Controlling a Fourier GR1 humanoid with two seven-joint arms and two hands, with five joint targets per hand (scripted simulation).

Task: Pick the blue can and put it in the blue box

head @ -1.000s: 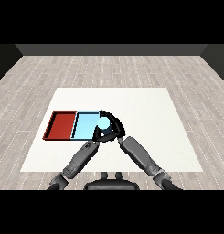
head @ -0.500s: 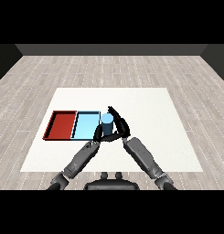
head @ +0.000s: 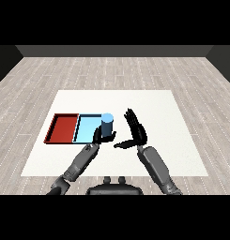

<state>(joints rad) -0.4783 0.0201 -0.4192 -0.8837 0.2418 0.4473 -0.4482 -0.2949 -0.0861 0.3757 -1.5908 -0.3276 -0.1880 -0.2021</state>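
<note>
Left hand (head: 101, 137): near, fingers curled round base of blue can (head: 107, 125). Right hand (head: 136, 132): just right of can, apart from it, fingers straight and spread. Can: upright at right edge of light blue tray (head: 86, 128). Red tray (head: 63, 128): adjoining, left. White table (head: 172, 122) beneath.

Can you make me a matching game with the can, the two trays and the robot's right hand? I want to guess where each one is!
Things:
1. blue can
2. red tray
3. light blue tray
4. right hand

Places or states:
A. furthest to the left on the table
B. open, fingers straight, holding nothing
C. standing upright at the right edge of the light blue tray
D. between the red tray and the can

Pairs: 1-C, 2-A, 3-D, 4-B
</note>
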